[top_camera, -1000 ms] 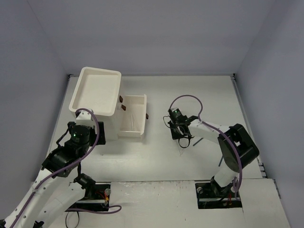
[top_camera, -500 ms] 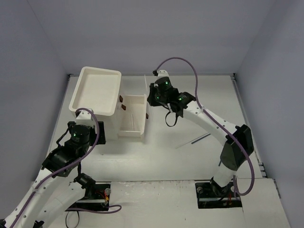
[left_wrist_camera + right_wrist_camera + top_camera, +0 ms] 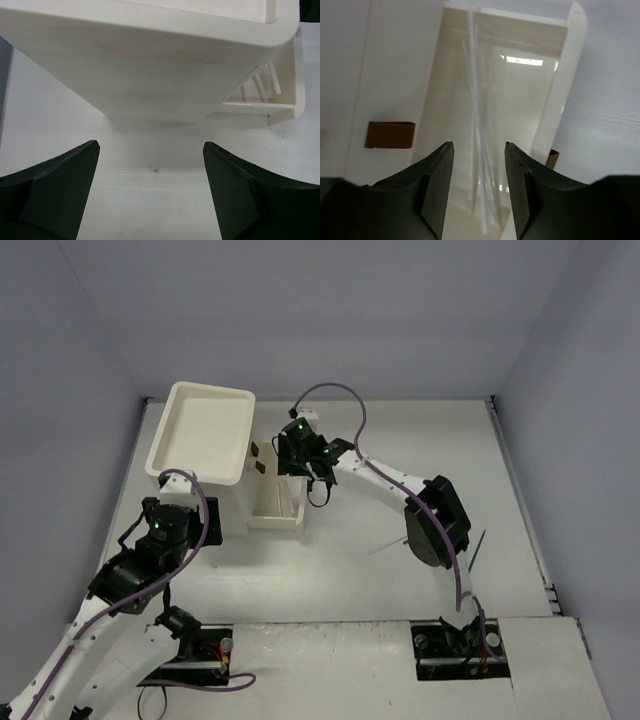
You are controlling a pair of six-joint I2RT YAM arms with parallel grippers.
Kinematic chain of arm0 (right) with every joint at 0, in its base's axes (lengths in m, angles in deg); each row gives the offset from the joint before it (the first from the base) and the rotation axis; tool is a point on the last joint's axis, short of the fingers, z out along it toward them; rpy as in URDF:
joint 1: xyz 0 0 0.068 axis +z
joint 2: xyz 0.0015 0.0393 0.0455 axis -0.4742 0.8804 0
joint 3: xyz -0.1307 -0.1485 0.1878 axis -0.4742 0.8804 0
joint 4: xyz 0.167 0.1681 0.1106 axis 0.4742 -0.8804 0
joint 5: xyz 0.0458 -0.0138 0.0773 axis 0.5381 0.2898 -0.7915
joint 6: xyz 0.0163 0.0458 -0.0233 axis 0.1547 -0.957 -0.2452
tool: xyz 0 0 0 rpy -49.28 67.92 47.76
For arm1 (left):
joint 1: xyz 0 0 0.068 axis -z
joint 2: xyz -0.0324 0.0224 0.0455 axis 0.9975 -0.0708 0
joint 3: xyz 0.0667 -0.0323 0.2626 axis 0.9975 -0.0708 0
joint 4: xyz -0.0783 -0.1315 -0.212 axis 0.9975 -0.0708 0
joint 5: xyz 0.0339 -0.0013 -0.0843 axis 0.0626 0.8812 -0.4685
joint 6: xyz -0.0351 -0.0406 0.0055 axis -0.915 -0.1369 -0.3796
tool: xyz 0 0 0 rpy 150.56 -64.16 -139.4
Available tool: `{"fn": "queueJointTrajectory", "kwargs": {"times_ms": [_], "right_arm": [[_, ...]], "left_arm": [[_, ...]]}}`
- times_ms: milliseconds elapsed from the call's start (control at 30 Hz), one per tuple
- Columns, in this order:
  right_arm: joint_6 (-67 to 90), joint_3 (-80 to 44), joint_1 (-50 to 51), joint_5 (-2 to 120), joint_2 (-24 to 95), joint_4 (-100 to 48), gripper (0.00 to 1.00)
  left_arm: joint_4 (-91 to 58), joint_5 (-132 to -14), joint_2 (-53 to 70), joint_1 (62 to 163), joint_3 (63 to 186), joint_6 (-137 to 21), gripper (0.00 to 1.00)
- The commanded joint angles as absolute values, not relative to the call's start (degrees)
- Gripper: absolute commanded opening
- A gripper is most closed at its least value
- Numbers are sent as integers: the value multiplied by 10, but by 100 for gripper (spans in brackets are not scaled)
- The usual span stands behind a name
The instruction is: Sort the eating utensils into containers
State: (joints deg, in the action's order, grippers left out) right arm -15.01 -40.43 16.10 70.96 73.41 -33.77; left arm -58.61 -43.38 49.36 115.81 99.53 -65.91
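Note:
The white cabinet [image 3: 198, 430] with a rimmed top stands at the back left. One long white drawer [image 3: 277, 506] is pulled out to its right. Several clear-white chopsticks [image 3: 476, 125] lie lengthwise in this drawer [image 3: 560, 85]. My right gripper [image 3: 479, 147] hangs open just above them and holds nothing; in the top view it [image 3: 297, 462] is over the drawer's far end. My left gripper [image 3: 150, 146] is open and empty above bare table, just in front of the cabinet's side wall [image 3: 150, 70].
Brown knobs [image 3: 390, 135] mark the closed drawer fronts beside the open one. A pale thin stick [image 3: 385, 544] lies on the table mid-right, and a dark thin stick [image 3: 478, 548] lies further right. The left arm [image 3: 150, 540] sits near the cabinet's front corner.
My right arm swung from the middle of the table up and left to the open drawer. The left arm has not moved.

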Motion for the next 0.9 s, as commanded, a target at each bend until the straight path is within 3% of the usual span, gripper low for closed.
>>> {"fn": "queueJointTrajectory", "kwargs": {"times_ms": [0, 400, 867], "right_arm": [[-168, -350, 153, 831, 620, -309, 48], [-292, 69, -4, 891, 337, -331, 49], [-450, 171, -1, 841, 330, -378, 38]], "left_arm": [[-552, -431, 491, 1153, 994, -656, 82], [-551, -434, 492, 1149, 994, -652, 82], [-551, -435, 497, 1149, 994, -651, 82]]}}
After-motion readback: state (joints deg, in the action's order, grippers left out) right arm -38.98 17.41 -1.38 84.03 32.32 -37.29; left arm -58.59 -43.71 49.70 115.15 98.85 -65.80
